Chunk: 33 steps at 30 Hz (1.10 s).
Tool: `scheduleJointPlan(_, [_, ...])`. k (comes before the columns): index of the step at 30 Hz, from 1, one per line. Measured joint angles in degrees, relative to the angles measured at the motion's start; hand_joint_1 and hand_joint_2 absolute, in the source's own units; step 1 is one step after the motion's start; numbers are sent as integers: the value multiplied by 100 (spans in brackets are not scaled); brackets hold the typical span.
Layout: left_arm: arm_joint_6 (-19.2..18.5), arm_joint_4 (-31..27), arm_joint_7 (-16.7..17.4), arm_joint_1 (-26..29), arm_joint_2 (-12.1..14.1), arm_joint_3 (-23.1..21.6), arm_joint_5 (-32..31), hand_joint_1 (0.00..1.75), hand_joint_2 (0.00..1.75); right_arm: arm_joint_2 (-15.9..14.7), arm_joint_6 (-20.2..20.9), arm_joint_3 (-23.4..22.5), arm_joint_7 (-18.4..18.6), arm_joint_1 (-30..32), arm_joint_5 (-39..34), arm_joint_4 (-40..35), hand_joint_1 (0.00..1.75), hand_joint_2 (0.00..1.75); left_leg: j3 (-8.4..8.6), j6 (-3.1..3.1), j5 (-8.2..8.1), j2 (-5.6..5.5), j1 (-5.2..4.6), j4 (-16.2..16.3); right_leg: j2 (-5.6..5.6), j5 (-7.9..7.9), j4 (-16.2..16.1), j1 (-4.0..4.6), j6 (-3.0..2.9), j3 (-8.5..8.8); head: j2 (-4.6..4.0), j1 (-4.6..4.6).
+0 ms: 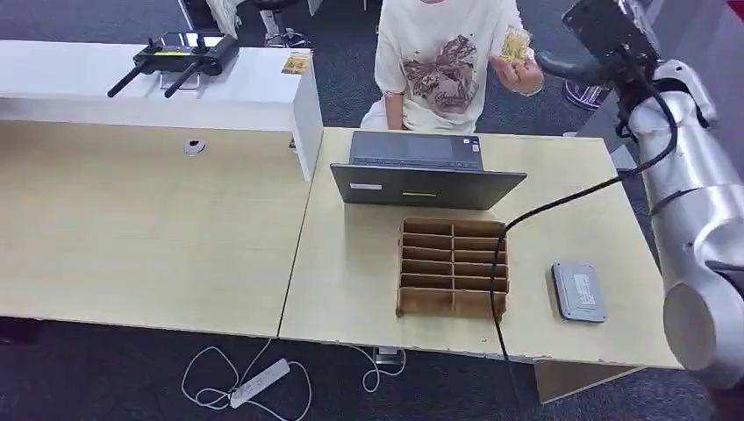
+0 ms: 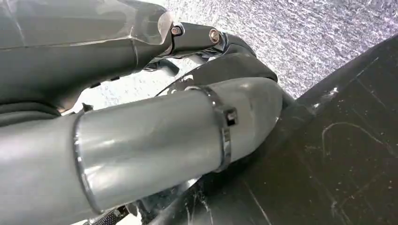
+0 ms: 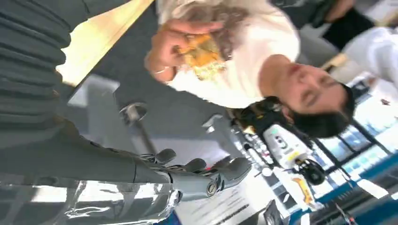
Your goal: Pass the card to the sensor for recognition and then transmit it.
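One hand matters here: the right hand [image 3: 187,176] is raised past the far right corner of the worktop [image 1: 368,263], fingers [image 3: 230,171] spread apart and holding nothing. In the head view its dark wrist end [image 1: 605,31] sits at the top right, with the silver right arm [image 1: 693,202] running down the right edge. Just beside it, a person [image 1: 443,61] in a pale printed shirt sits behind the worktop and holds the card [image 1: 515,44] up in a hand [image 1: 519,70], near the robot's hand but apart from it. The wrist view shows the same yellow card [image 3: 199,56] pinched in the person's fingers.

The left hand [image 2: 141,42] hangs low above dark floor; whether it is open or closed cannot be told.

On the worktop, a laptop [image 1: 425,171] stands at the far edge. Nearer lies a brown divided tray [image 1: 452,267], and to its right a flat grey sensor [image 1: 578,292]. A black cable [image 1: 526,215] runs across the tray's right side. A white counter [image 1: 158,88] to the left carries a black controller [image 1: 180,57] and a second card [image 1: 296,62].
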Motion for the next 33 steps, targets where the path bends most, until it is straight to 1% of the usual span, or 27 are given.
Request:
scheduleJointPlan(2, [15, 0, 0, 5, -4, 0, 9, 0, 0, -43, 20, -196, -102, 140, -200, -133, 0, 175, 0, 0, 0, 1, 0, 0, 0, 0, 0, 0, 0, 0, 0, 0])
scheduleJointPlan(5, [20, 0, 0, 6, -4, 0, 15, 0, 0, -85, 68, -349, -166, 265, -365, -256, 0, 175, 0, 0, 0, 1, 0, 0, 1, 0, 0, 0, 0, -1, 0, 0])
scheduleJointPlan(6, [22, 0, 0, 6, -4, 0, 17, 0, 0, -96, 87, -415, -242, 311, -511, -310, 0, 175, 0, 0, 0, 1, 0, 0, 2, 0, 1, 1, 0, -1, 0, 0])
scheduleJointPlan(8, [24, -2, 0, 7, -7, 0, 37, 0, 0, -122, 229, -546, -430, 490, -1055, -534, 0, 175, 2, 0, 0, 1, 3, 0, 1, 0, 0, 2, 0, 0, 0, 0])
scheduleJointPlan(10, [22, -2, 0, 6, -11, 0, 70, 0, 0, -170, 343, -611, -528, 865, -1737, -962, 0, 175, 5, 0, 0, -3, 7, 0, -5, -1, -2, 6, 1, 5, 0, 0])
scheduleJointPlan(12, [22, -2, 0, 7, -15, 0, 87, 0, 0, -264, 395, -664, -548, 1492, -2533, -1633, 0, 175, 3, 0, 0, -16, 9, 0, -19, -4, -4, 10, 4, 12, 0, 2])
scheduleJointPlan(14, [22, -2, 0, 9, -15, 0, 87, 0, 0, -345, 395, -690, -544, 2038, -2994, -2175, 0, 175, -1, 1, -1, -16, 9, 0, -19, -4, -3, 6, 4, 10, 0, 0])
scheduleJointPlan(17, [22, -2, 0, 8, -15, 0, 92, 0, 0, -455, 374, -699, -491, 2513, -3164, -2698, 0, 175, -1, 5, -6, -1, 6, 0, -4, -3, -3, 1, 4, 5, 0, 2])
scheduleJointPlan(20, [24, -2, 0, 8, -15, 0, 92, 0, 0, -544, 343, -697, -450, 2703, -3282, -3001, 0, 175, 0, 5, -6, 1, 2, 0, -1, -3, -4, 1, 4, 4, 0, 0])
scheduleJointPlan(23, [22, -2, -4, 9, -15, 0, 131, 0, 0, -601, 310, -703, -502, 2963, -3615, -3344, 0, 175, 4, 5, -5, -3, 4, 0, -8, -3, -4, 4, 4, 6, 0, 0])
scheduleJointPlan(26, [22, -2, -4, 13, -15, 0, 146, 0, 0, -649, 466, -784, -498, 3474, -4028, -3922, 0, 175, 0, 5, -6, -9, 4, -1, -11, -4, -4, 3, 4, 7, 0, -2])
scheduleJointPlan(29, [13, -2, -4, 12, -15, 0, 111, 0, 0, -702, 573, -916, -393, 3927, -4262, -4462, 0, 175, -2, 5, -6, -8, 4, -1, -9, -4, -4, 3, 5, 4, 0, 0])
scheduleJointPlan(33, [2, -2, -4, 6, -15, 0, 83, 0, 0, -743, 616, -1068, -277, 4284, -4377, -4992, 0, 175, -1, 5, -7, -4, 3, -1, -7, -5, -4, 2, 5, 4, 0, 0])
